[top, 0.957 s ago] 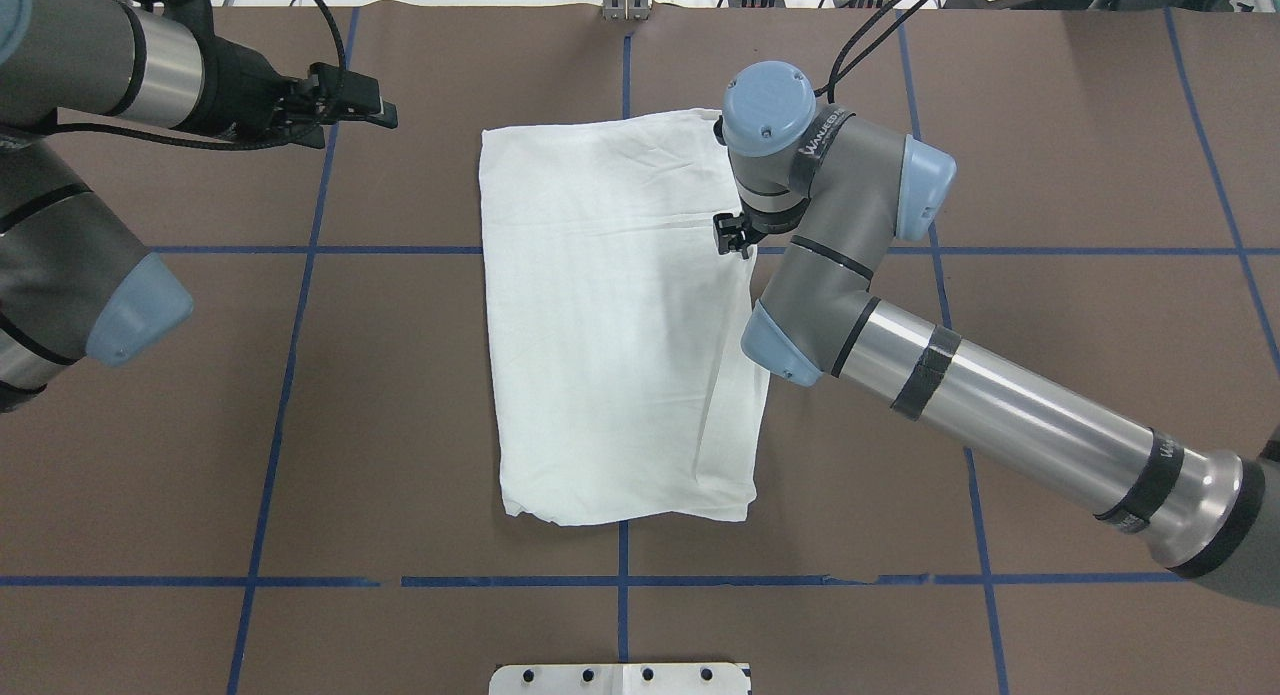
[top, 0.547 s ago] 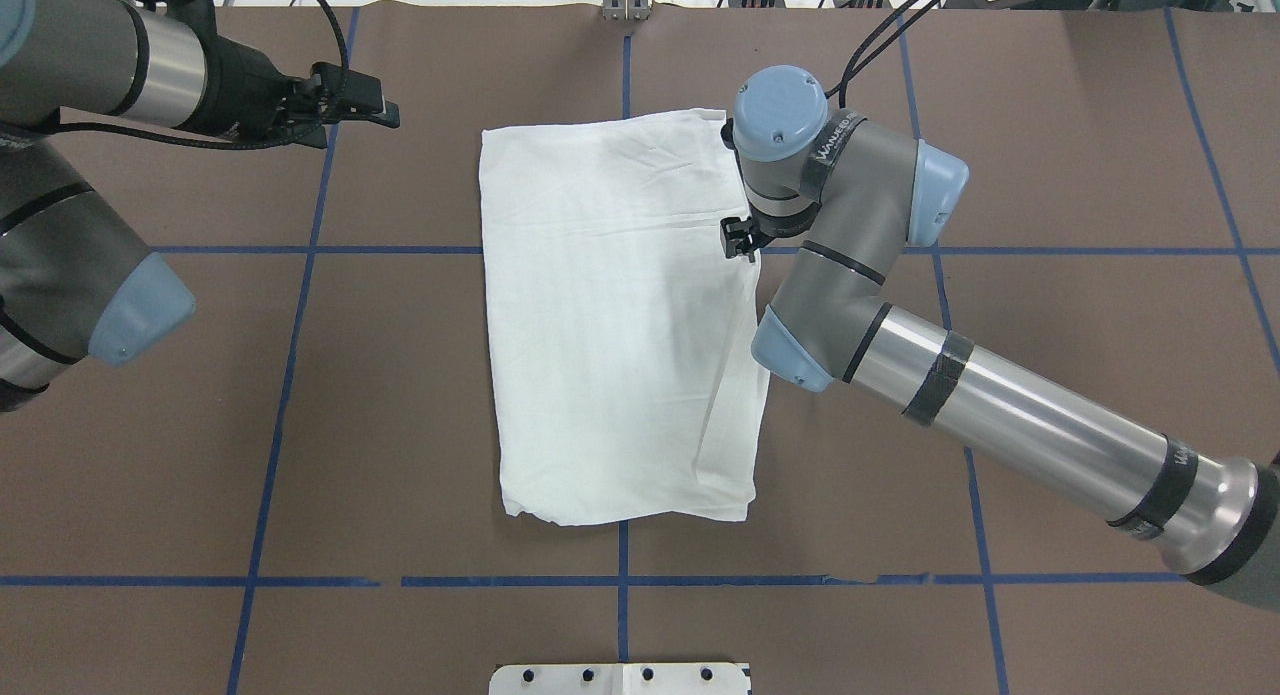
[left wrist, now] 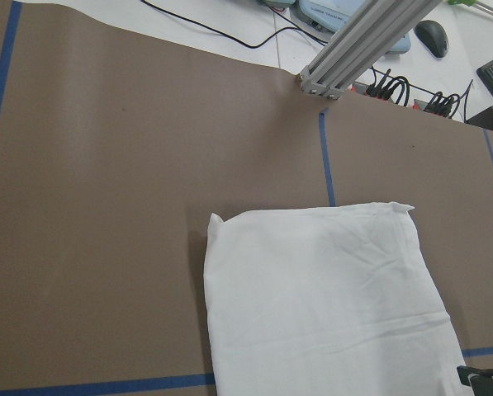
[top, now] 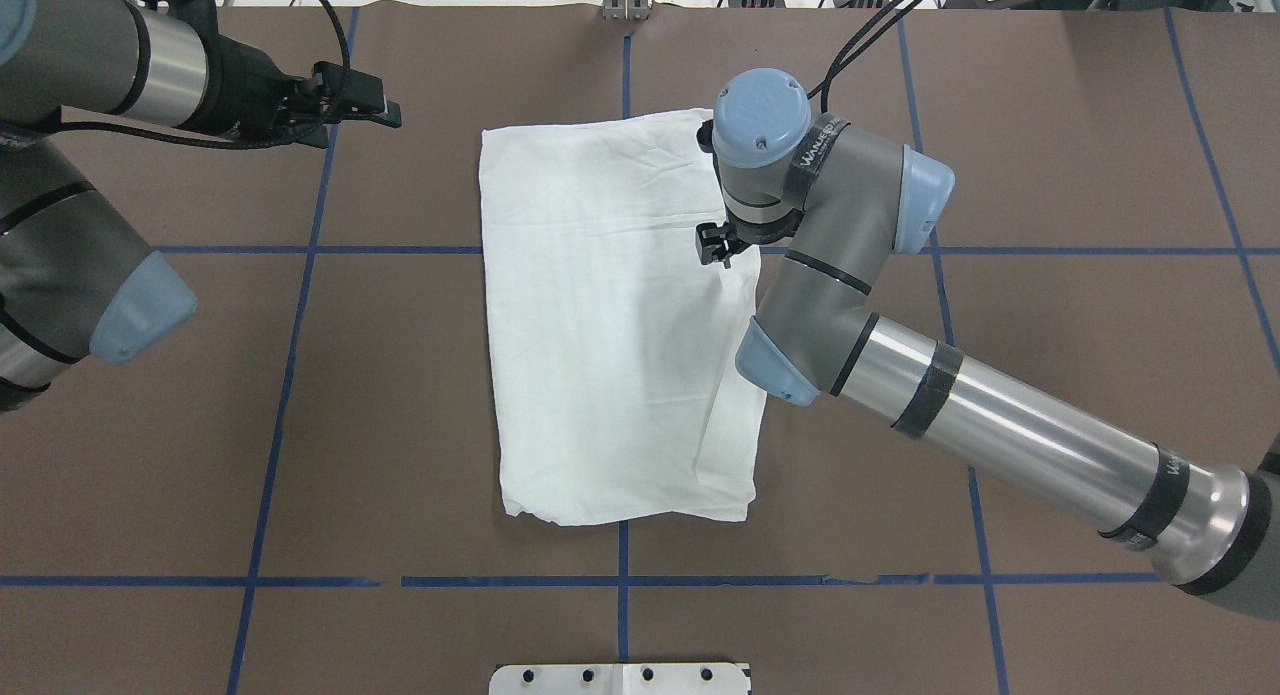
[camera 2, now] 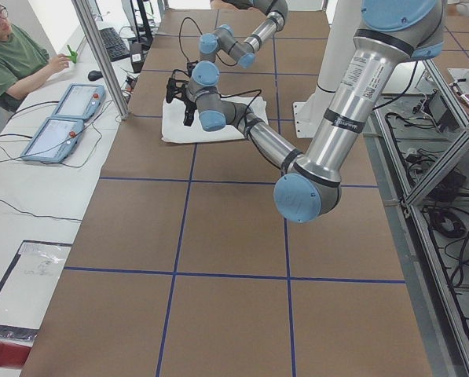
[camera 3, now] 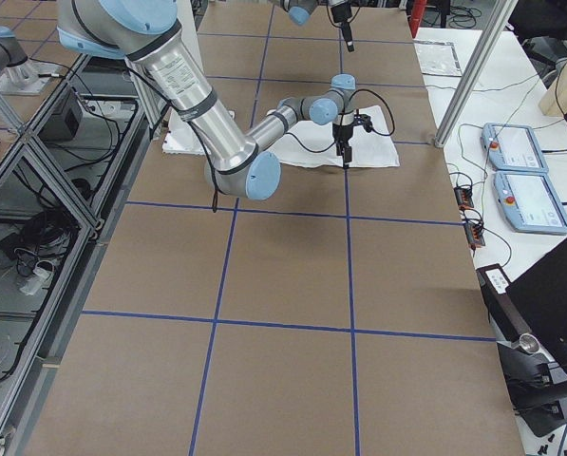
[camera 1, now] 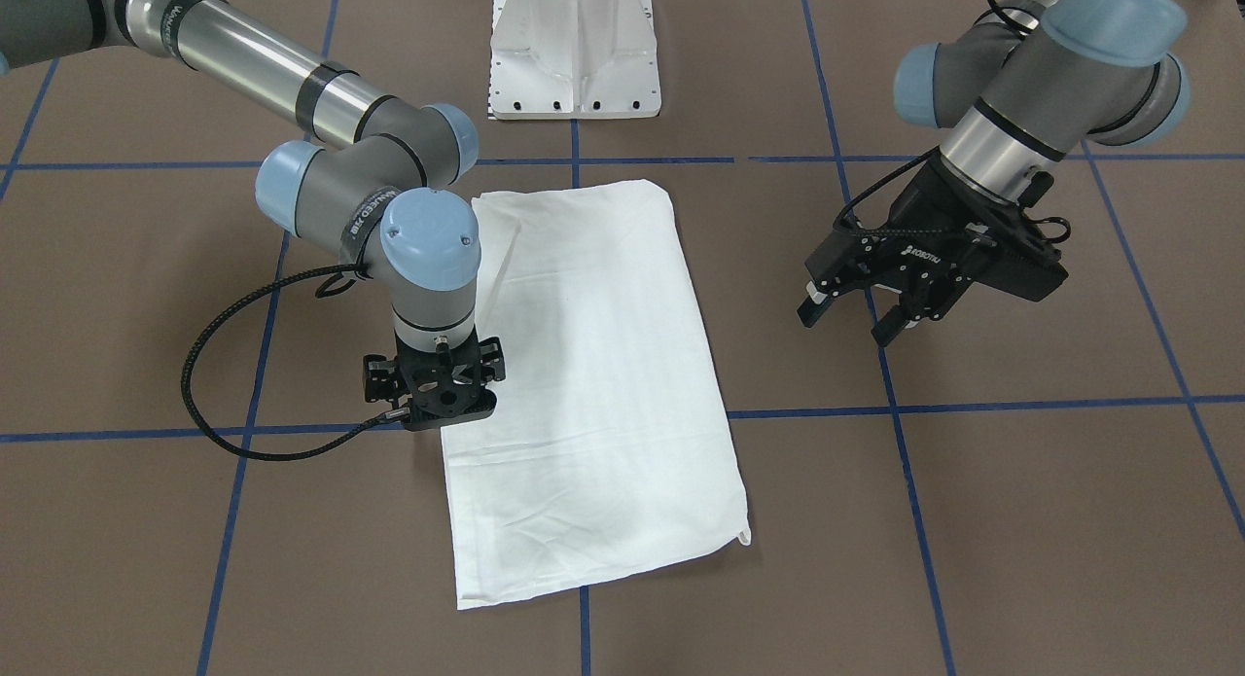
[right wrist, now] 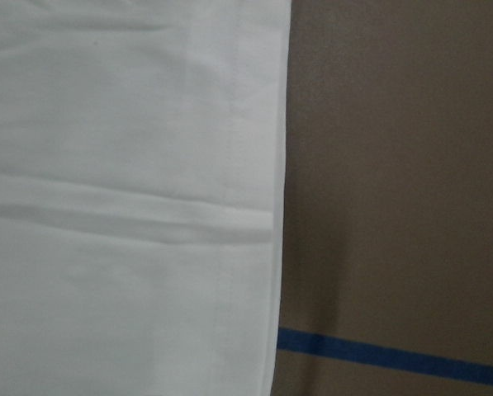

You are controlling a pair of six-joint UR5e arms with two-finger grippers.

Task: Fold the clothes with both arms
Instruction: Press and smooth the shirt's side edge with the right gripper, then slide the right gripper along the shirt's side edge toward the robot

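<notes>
Cloth (top: pixel 600 355) looks light, limp; best pinched at the edge below the right pincer (top: pixel 712 249), open or closed I cannot tell; left pincer (camera 1: pixel 848 321) gapes, well aside

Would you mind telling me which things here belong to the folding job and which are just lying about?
Job: white cloth; right claw, over its edge; left claw, open, off to the side.
Lying about: white pedestal base; blue tape lines; two tablets.
</notes>
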